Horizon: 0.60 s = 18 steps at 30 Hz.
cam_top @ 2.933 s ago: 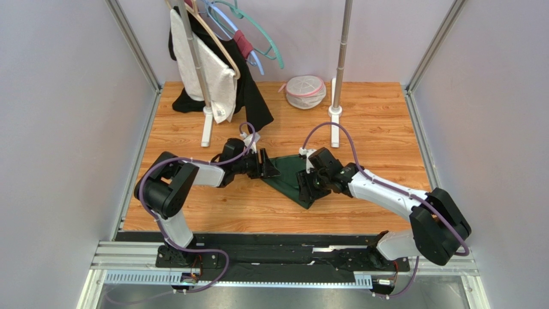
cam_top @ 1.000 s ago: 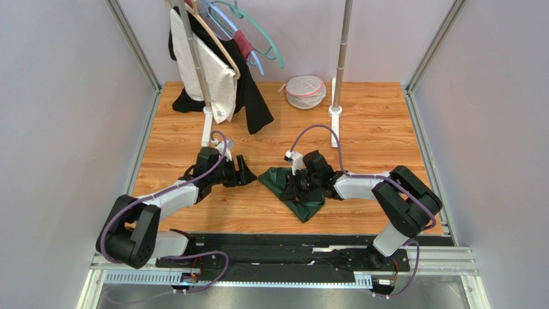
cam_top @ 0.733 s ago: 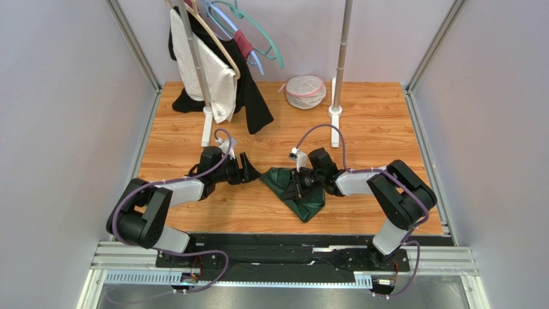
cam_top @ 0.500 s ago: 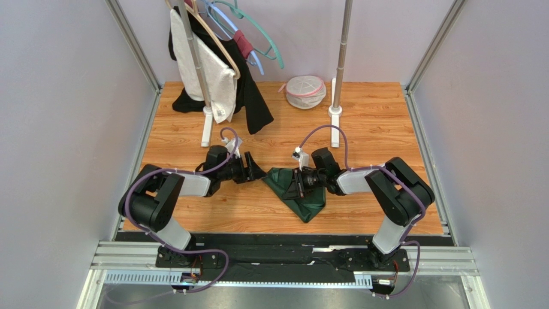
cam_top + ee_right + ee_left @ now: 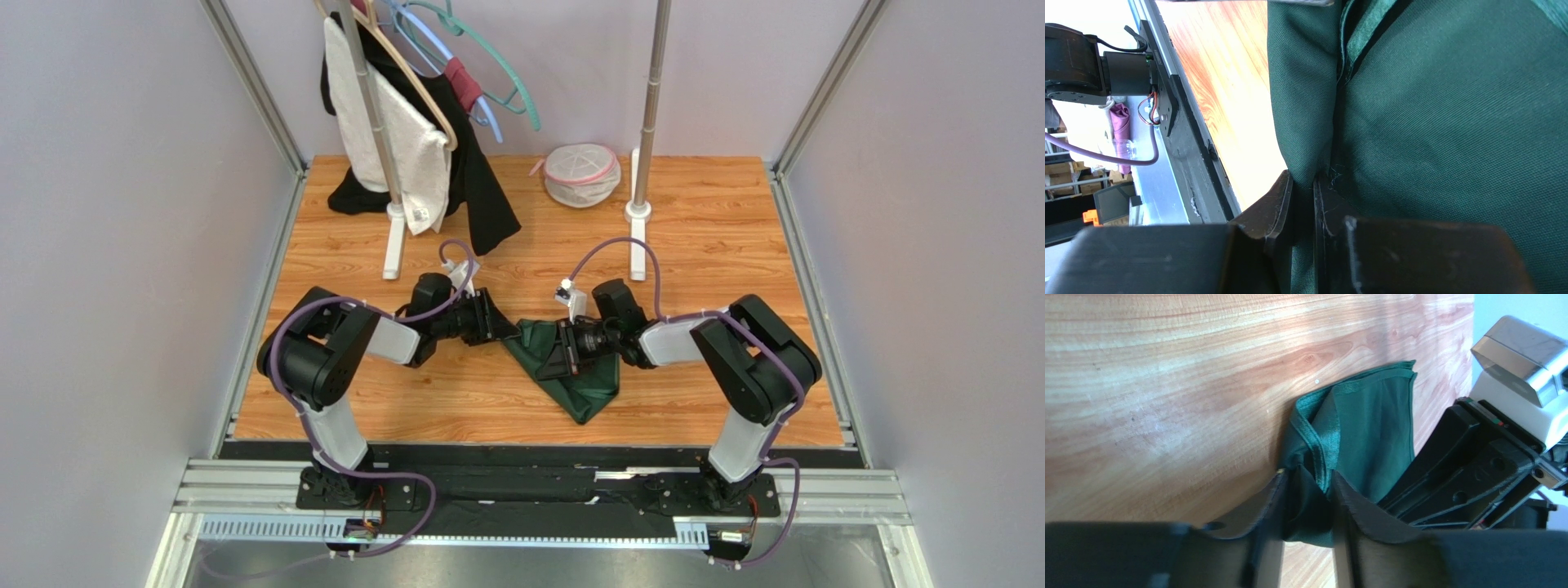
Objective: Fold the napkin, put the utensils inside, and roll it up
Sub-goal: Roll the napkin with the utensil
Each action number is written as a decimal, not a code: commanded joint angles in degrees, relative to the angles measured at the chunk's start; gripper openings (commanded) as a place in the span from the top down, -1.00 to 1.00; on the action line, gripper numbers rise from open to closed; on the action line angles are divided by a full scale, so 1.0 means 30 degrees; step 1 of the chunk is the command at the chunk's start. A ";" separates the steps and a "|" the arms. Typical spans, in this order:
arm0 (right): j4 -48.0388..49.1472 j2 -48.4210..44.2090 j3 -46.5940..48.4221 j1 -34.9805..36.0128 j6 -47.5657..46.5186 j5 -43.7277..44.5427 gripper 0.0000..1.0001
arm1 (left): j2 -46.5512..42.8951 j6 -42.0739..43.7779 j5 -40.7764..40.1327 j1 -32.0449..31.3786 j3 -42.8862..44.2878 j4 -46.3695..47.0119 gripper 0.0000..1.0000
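Top cam: the dark green cloth napkin (image 5: 586, 382) lies bunched on the brown wood table (image 5: 711, 245), btwn the two arms. The left gripper (image 5: 501, 327) is at its left corner & the right gripper (image 5: 564, 352) is on its middle.

Left wrist cam: the left gripper (image 5: 1308, 499) pinches a napkin (image 5: 1370, 435) corner. Cloth fills the gap btwn its fingers.

Right wrist cam: the right gripper (image 5: 1313, 196) has its fingers almost pressed together, w/ a thin fold of napkin (image 5: 1444, 122) nipped btwn them.
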 commanded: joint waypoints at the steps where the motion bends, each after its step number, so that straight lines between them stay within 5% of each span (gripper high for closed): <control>1: -0.2639 0.1038 0.0047 0.0025 -0.0979 0.2026 1.00 | 0.0459 -0.0207 0.0447 -0.0268 0.0662 0.0948 0.48; 6: -0.4016 0.1038 0.1072 0.0025 -0.1944 0.2728 0.93 | 0.0607 -0.0091 0.0186 -0.0268 0.0720 0.0072 1.00; 13: -0.7526 0.0014 0.4029 0.0083 -0.3233 0.3812 0.17 | -0.1527 0.1751 -0.2216 -0.0209 0.1597 -0.6398 1.00; 18: -0.9466 -0.1187 0.6254 0.0726 -0.4084 0.5711 0.00 | -0.2614 0.2604 -0.4089 -0.0180 0.2185 -1.1089 1.00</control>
